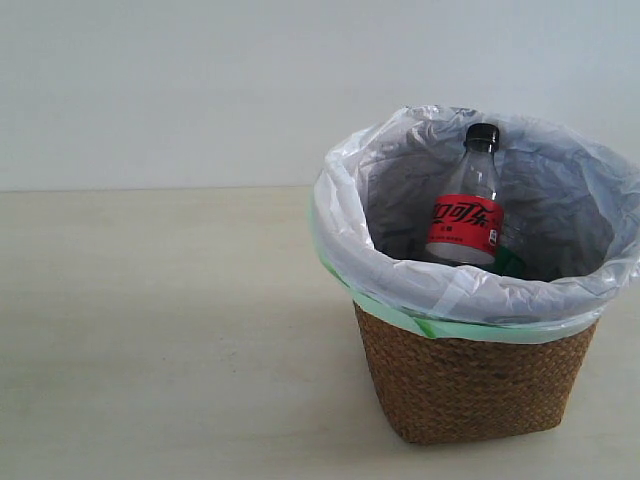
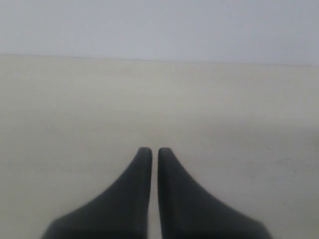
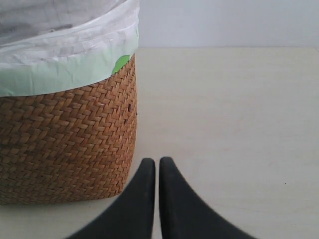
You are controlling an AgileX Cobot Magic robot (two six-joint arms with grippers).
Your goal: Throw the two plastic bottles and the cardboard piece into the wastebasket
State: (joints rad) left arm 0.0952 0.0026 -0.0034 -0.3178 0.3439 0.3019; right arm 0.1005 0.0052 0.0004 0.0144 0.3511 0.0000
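Observation:
The brown wicker wastebasket [image 1: 470, 385] with its white bag stands on the table at the right of the exterior view. Inside it the black-capped bottle with the red label [image 1: 467, 205] leans upright. A bit of green [image 1: 510, 263] beside it may be the second bottle. The cardboard piece is hidden. My left gripper [image 2: 155, 152] is shut over bare table with nothing in it. Beside the wastebasket wall [image 3: 65, 144], my right gripper [image 3: 157, 162] is shut and holds nothing. Neither gripper shows in the exterior view.
The pale table [image 1: 150, 330] stretches to the left of the basket, with a plain white wall [image 1: 150, 90] behind it. The bag's green edge [image 3: 60, 77] folds over the basket rim.

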